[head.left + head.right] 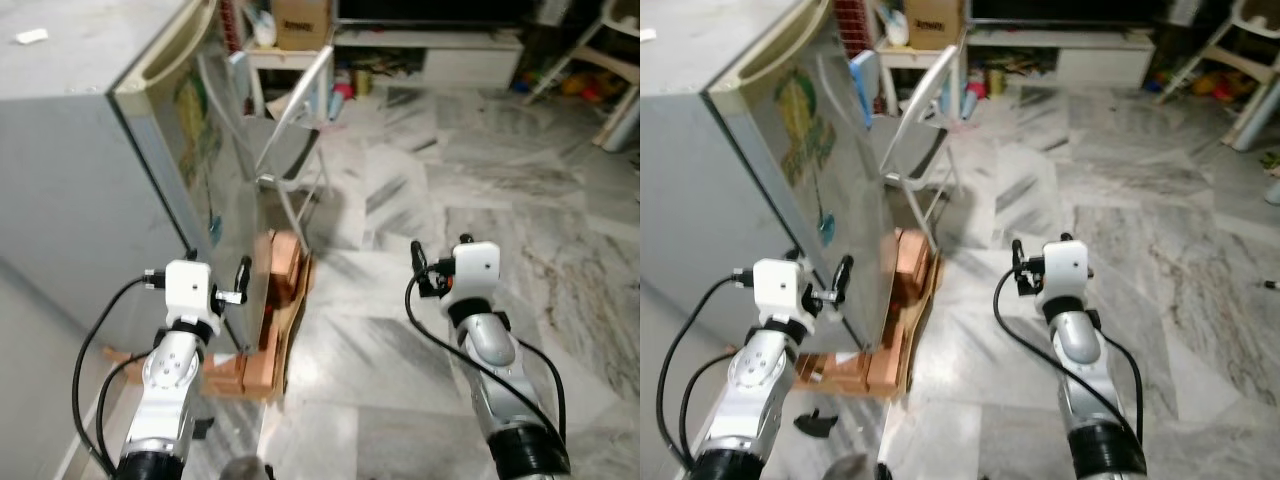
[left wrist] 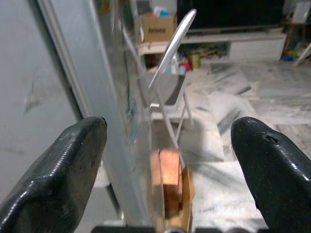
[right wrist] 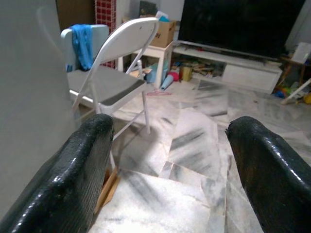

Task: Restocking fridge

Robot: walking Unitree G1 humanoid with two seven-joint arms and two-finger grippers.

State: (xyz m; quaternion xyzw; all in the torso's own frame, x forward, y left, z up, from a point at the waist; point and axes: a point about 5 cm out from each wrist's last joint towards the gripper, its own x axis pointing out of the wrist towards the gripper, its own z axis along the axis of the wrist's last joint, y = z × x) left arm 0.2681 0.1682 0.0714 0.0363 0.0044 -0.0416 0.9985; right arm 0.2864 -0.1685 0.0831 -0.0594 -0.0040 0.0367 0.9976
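Since the fridge (image 1: 90,170) door looks closed & no groceries are held, restocking seems barely begun: door to open, items to fetch & load, all left. Fridge stands at robot's left, front face w/ stickers turned toward the marble floor (image 1: 480,200); white folding chair (image 1: 295,130) beyond it, wooden blocks (image 1: 275,300) at its base. Left gripper (image 1: 235,290) sits just beside the door's lower edge, fingers (image 2: 58,170) spread, holding nothing. Right gripper (image 1: 1025,270) is well apart from fridge, over bare floor, fingers (image 3: 73,174) also spread & empty.
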